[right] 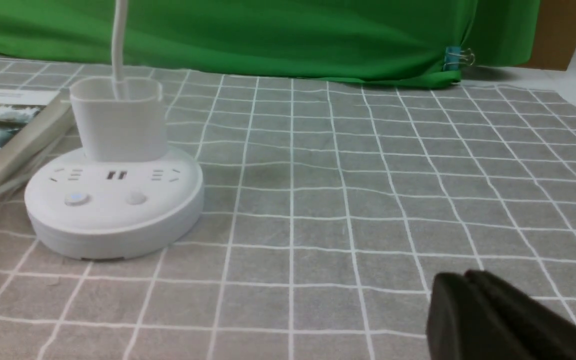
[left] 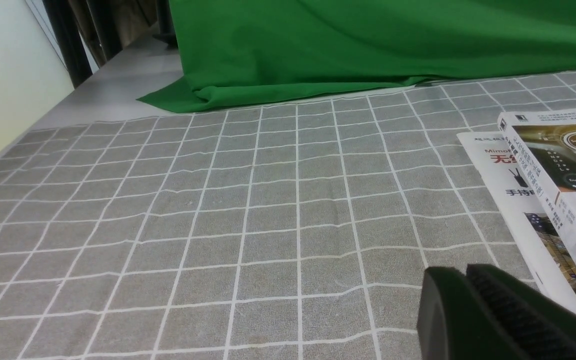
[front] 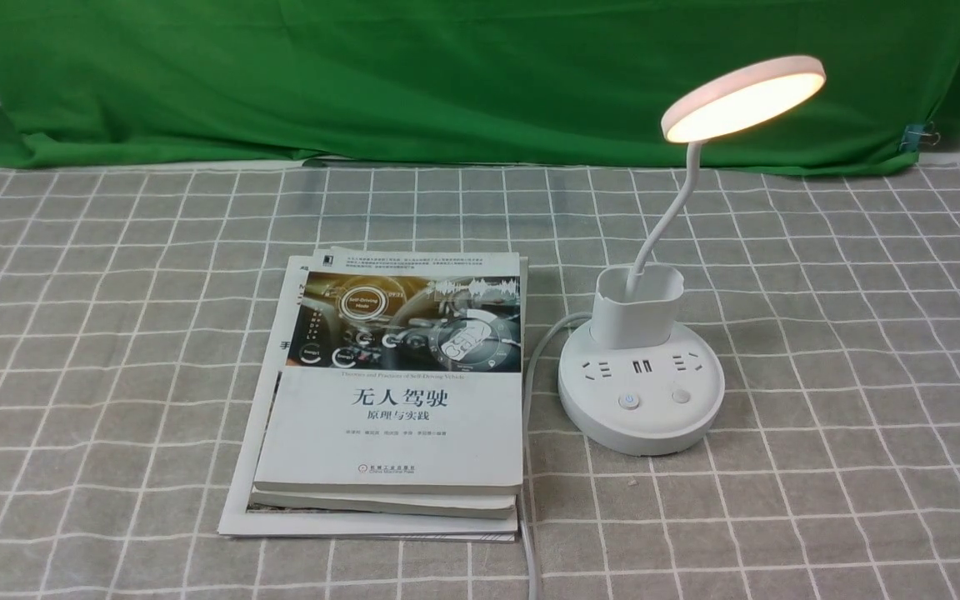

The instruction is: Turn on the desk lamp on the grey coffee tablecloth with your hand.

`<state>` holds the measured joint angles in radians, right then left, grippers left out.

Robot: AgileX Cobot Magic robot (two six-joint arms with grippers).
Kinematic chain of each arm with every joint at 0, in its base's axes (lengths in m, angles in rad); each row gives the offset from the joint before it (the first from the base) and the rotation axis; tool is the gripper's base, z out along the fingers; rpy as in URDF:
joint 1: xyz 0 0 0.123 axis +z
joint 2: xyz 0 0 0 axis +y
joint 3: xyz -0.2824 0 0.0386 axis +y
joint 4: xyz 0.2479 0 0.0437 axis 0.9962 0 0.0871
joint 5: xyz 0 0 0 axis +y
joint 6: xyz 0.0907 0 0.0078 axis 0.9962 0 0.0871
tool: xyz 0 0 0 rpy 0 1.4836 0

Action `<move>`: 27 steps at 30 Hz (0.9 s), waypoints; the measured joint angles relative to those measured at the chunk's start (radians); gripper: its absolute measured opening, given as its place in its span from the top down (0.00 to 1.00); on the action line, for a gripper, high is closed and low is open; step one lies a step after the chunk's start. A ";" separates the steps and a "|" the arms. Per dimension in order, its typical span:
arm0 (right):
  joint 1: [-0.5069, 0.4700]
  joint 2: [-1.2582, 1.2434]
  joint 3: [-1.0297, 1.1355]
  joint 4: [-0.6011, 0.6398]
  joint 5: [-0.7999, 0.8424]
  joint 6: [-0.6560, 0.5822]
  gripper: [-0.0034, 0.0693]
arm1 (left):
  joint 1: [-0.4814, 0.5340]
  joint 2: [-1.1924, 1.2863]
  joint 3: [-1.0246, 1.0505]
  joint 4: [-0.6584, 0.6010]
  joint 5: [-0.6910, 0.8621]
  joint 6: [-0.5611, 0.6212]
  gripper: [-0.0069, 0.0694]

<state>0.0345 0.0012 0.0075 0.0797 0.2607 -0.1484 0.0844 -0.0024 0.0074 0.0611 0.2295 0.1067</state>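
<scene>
Desk lamp (front: 744, 98) glows on grey cloth

Its round base (front: 642, 425) rests on the gridded coffee tablecloth (front: 847, 375), just beside the stacked books (front: 397, 442), before a green backdrop (front: 447, 83). Well apart from the lamp, the left fingers (left: 460, 272) are pressed together, empty; the right fingers (right: 463, 277), over the cloth, are pressed together too.

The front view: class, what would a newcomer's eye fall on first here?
First, the glowing round head of the lamp, lit up at the upper right against the green cloth. Next, the stack of books with a car dashboard on its top cover, lying to the left of the lamp on the checked tablecloth.
</scene>
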 joint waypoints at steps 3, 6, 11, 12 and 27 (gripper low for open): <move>0.000 0.000 0.000 0.001 0.000 0.000 0.90 | 0.000 0.000 0.000 0.000 0.000 0.000 0.88; 0.000 0.000 0.000 0.001 0.000 0.000 0.88 | 0.000 0.000 0.000 0.000 0.000 0.000 0.88; 0.000 0.000 0.000 0.001 0.000 0.000 0.86 | 0.000 0.000 0.000 0.000 0.000 0.001 0.88; 0.000 0.000 0.000 0.001 0.000 0.000 0.85 | 0.000 0.000 0.000 0.000 0.000 0.001 0.88; 0.000 0.000 0.000 0.001 0.000 0.000 0.79 | 0.000 0.000 0.000 0.000 0.000 0.001 0.88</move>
<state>0.0345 0.0012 0.0075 0.0805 0.2607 -0.1484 0.0844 -0.0024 0.0074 0.0614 0.2295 0.1077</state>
